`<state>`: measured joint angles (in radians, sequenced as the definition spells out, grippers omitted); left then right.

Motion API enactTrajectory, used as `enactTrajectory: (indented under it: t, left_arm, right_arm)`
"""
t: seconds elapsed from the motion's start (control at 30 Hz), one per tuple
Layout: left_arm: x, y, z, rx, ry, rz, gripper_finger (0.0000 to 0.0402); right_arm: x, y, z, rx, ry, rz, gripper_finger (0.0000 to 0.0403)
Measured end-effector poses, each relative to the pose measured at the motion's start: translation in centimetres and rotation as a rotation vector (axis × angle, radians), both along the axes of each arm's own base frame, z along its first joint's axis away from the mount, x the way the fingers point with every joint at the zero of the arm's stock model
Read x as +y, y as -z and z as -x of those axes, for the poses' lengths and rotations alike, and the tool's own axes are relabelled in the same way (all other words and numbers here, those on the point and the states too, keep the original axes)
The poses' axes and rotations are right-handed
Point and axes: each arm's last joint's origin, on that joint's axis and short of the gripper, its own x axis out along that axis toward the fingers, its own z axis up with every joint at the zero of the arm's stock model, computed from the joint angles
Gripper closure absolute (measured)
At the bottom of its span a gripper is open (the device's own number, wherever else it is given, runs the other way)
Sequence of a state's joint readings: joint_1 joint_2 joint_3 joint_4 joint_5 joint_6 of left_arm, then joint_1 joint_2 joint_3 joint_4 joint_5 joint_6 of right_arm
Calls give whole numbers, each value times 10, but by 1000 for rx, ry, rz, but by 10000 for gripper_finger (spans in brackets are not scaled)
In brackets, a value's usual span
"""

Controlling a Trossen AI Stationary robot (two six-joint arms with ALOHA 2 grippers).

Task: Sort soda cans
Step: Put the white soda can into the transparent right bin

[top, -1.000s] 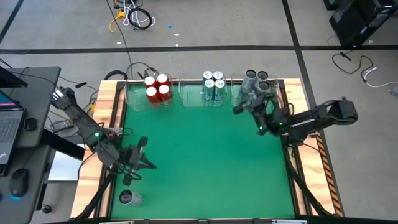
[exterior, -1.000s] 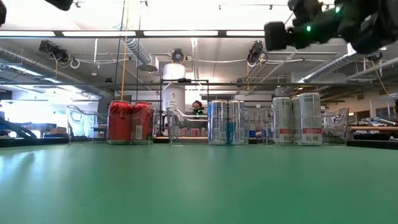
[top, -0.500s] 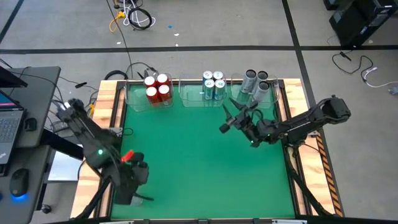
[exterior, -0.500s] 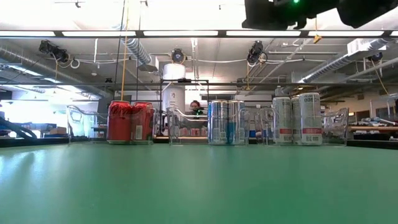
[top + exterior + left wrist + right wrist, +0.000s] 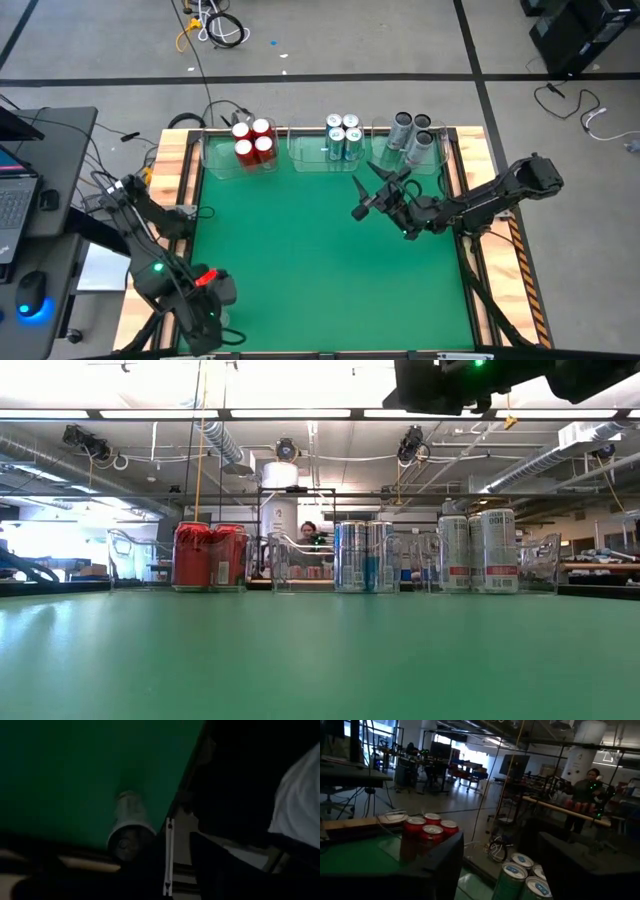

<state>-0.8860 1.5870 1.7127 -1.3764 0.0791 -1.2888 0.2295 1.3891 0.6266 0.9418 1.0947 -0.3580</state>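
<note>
Three clear bins stand along the far edge. One holds the red cans (image 5: 252, 140), one the blue-and-white cans (image 5: 343, 137), one three grey cans (image 5: 412, 132). Another grey can (image 5: 127, 820) stands upright near the table's near-left corner. It shows only in the left wrist view, because my left arm hides it from above. My left gripper (image 5: 210, 312) hovers over this can, open, touching nothing. My right gripper (image 5: 357, 197) hangs open and empty above the table, near of the blue and grey bins.
A wooden rim (image 5: 180, 190) frames the green mat. A laptop (image 5: 12, 205) and a mouse (image 5: 30, 293) sit on a side desk left of the table. A person (image 5: 315, 532) stands in the room behind. The mat's middle (image 5: 300, 260) is bare.
My right gripper drew back from the grey-can bin toward the table's middle, staying open and empty. My left arm swung toward the near edge and came over the lone grey can at the near-left corner, hiding it from above.
</note>
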Motion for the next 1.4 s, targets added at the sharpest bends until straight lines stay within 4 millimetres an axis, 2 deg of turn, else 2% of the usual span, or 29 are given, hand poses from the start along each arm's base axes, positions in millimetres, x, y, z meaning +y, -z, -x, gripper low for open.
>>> enactTrajectory:
  t: [0.27, 0.43, 0.7, 0.97, 1.4]
  left_arm:
    - [2, 3, 1, 31, -95, -50, 211]
    - [0, 7, 2, 58, -148, -71, 173]
    - [-14, 23, 14, 158, -83, -185, 170]
    - [-13, 31, 22, 158, 33, -252, 170]
    - [-8, 50, 30, 81, 51, -123, 170]
  right_arm:
    - [0, 0, -1, 1, -22, 5, 145]
    - [0, 0, -1, 5, -22, 6, 145]
    - [0, 1, -1, 14, -22, 7, 145]
    - [0, 1, -1, 13, -22, 7, 146]
    - [0, 1, -1, 12, -23, 7, 146]
